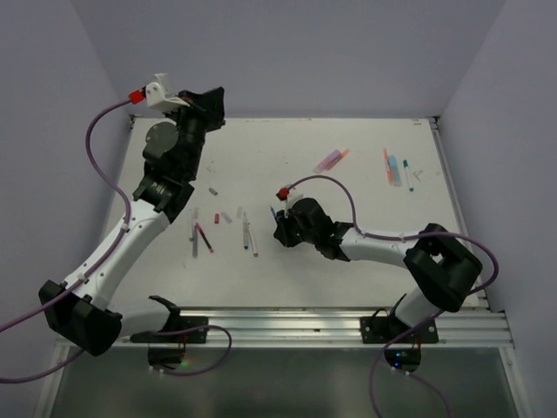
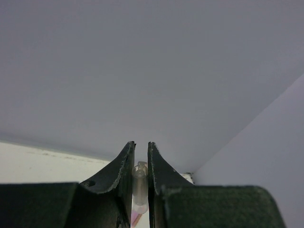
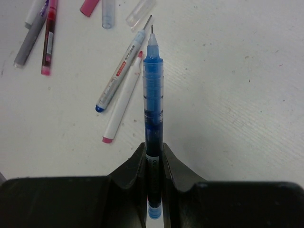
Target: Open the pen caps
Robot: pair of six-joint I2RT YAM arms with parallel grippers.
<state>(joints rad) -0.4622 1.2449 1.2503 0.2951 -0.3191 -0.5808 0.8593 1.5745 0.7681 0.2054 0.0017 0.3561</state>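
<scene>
Low over the worktop [image 3: 237, 95], the blue pen [image 3: 153, 118] sits bare-tipped, pinched by my right tool [image 3: 153, 147]. My left tool [image 2: 141, 145], high by the back wall [image 1: 287, 52], pinches a clear cap [image 2: 140, 183]. This uncapping looks finished, so next I release both and try the far pens [image 1: 396, 167].

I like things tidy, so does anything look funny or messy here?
A bit messy, nothing broken. Pens and loose caps lie scattered on the table. The left gripper is up in the air pinching a small clear cap, while the right gripper holds a blue pen with its tip bare.
</scene>
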